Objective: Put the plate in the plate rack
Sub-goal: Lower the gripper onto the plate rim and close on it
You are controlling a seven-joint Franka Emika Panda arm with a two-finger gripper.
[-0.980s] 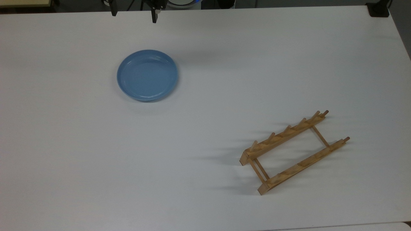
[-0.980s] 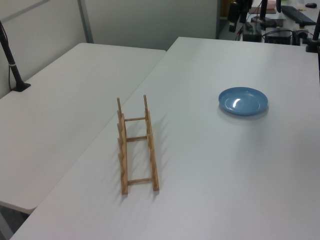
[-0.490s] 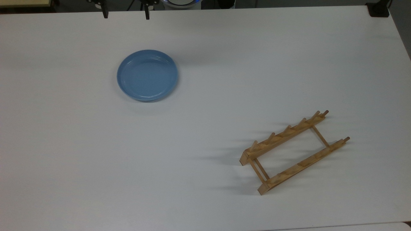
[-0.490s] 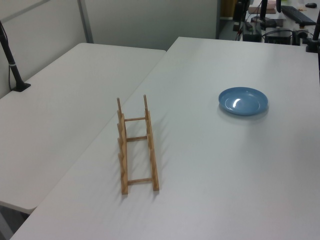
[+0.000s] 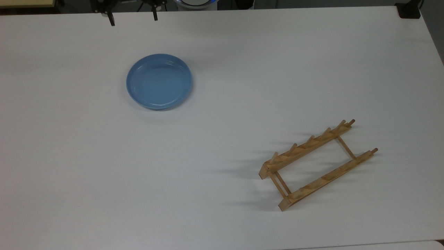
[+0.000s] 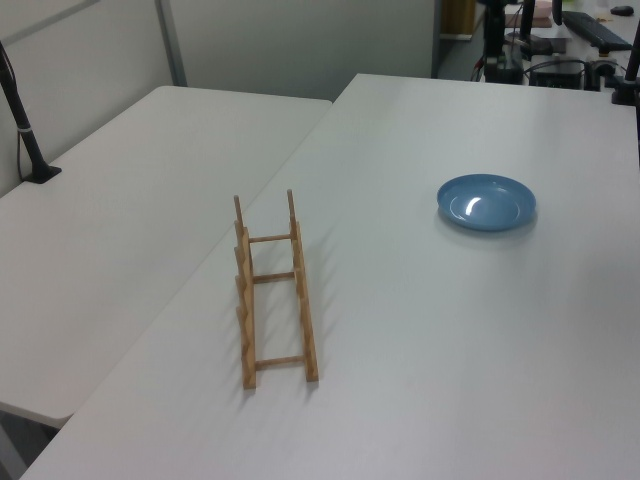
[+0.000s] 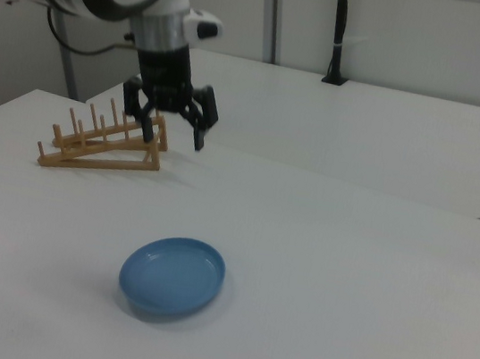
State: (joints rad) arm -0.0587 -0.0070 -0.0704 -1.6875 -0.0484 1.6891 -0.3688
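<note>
The light-blue plate (image 5: 159,81) lies flat on the white table (image 5: 222,45), toward the top view's upper left. It also shows as the blue plate (image 6: 486,202) in the left view and as the plate (image 7: 173,276) near the front of the right view. The wooden plate rack (image 5: 305,147) stands toward the top view's lower right, far from the plate, with nothing in it (image 6: 300,290) (image 7: 100,145). My gripper (image 5: 133,18) hangs open above the table's far edge, beyond the plate. In the right view the gripper (image 7: 174,138) is high above the table with nothing between its spread fingers.
A second white table (image 6: 120,200) adjoins on the left view's left, with a black clamped pole (image 6: 25,130) on it. A black clamp (image 5: 409,10) sits at the top view's upper right corner. Wide bare tabletop lies between plate and rack.
The gripper has shifted toward the top view's left along the far edge, staying open. The plate and rack have not moved.
</note>
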